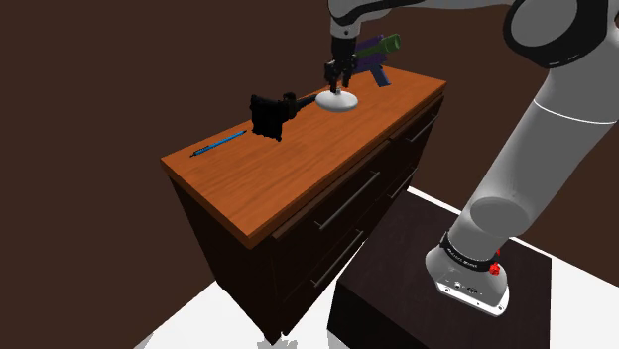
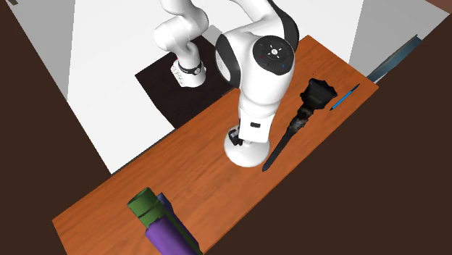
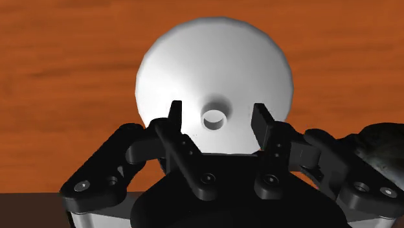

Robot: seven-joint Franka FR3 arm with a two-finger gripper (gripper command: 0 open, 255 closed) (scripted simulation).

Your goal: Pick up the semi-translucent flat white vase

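a: where's the white vase (image 3: 194,58) sitting?
b: flat on the wooden dresser top (image 1: 298,169), right under the gripper (image 3: 218,115). the fingers stand apart, one on each side of its little neck, not touching it, so nothing is gripped
a: what could go wrong from here?
b: the neck is short and narrow above a wide sloping body. if the fingers close too high, i'd guess they catch only the rim and it slips out on the lift. too low, and the tips press on the slope and skid the vase sideways
a: anything close enough to hit?
b: the long black object (image 1: 273,109) lies just beside it, so a shoved vase could knock it. the purple and green thing (image 1: 377,50) sits farther back
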